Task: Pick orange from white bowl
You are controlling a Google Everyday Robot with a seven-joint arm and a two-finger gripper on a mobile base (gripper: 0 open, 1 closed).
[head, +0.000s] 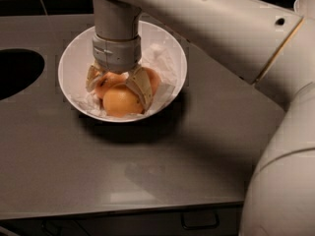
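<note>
The white bowl (66, 85), lined with crumpled white paper, stands on the grey counter left of centre and holds three oranges. My gripper (116, 84) reaches straight down into it. Its tan fingers (141, 88) lie against either side of the orange (109, 81) at the middle of the bowl, which is mostly hidden by my wrist; no stem dimple shows. A paler orange (119, 103) lies in front of it, partly under my right finger. A deeper-orange one (153, 76) lies behind that finger on the right.
The grey counter (147, 166) runs to a front edge with drawer handles below. A dark round hole (17, 73) opens in the counter at the far left. My white arm (236, 38) crosses the upper right, above the counter.
</note>
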